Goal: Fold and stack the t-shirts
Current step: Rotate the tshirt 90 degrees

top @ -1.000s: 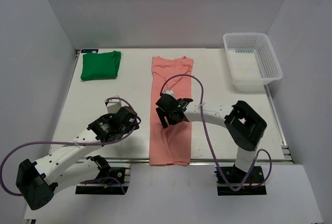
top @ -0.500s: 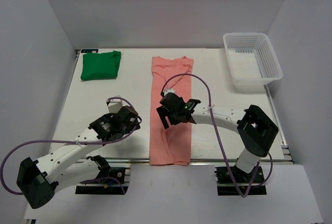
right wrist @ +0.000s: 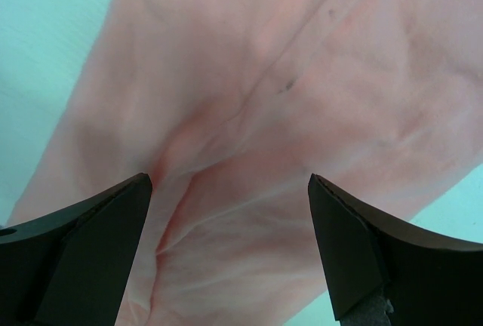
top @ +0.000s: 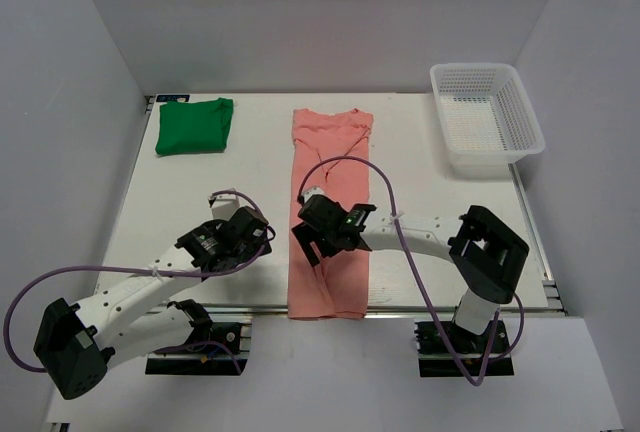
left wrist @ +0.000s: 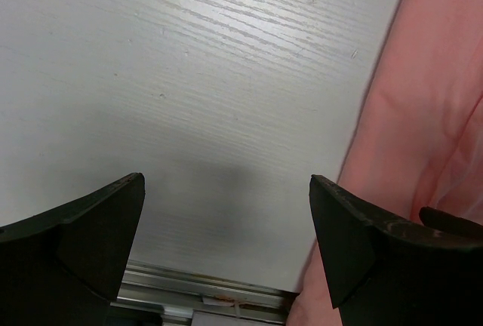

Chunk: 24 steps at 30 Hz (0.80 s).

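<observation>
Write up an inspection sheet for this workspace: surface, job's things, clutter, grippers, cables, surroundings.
Surface: white table, faint wood grain, no stains seen.
Job's things: salmon-pink shirt lies as a long narrow strip down the middle and is wrinkled. The green shirt is folded at the far left corner.
Clutter: white mesh basket at the far right, nothing seen inside.
Grippers: left gripper is open over bare table beside the pink shirt's edge. The right gripper is open over the pink shirt.
Cables: purple cables loop along both arms, one arching above the pink shirt.
Surroundings: plain white walls on three sides.
</observation>
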Available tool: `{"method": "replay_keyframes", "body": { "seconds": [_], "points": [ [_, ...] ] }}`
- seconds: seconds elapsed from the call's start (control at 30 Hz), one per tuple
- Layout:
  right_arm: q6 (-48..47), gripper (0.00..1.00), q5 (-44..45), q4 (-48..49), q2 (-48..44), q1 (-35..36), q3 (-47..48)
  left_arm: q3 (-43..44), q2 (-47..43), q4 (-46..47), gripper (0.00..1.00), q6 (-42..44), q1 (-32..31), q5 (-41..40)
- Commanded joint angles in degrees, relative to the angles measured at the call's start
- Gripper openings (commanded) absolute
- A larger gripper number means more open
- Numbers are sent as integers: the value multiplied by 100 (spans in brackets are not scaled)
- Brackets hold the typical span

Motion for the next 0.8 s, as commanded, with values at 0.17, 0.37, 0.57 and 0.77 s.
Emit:
{"method": "replay_keyframes", "body": {
  "seconds": [0.17,0.37,0.57,0.77],
  "points": [
    [563,90,727,-342,-98,27,-347,-62,-134,-17,100,-41,33,14],
    [872,90,904,-158,-590,10,-839,-114,-187,34,100,-41,33,14],
    [1074,90,903,-17,-644,1,-1156,-115,-134,35,100,-41,33,14],
    [951,90,869,184,-994,19,-1069,-115,-134,35,100,-41,33,66]
  ]
}}
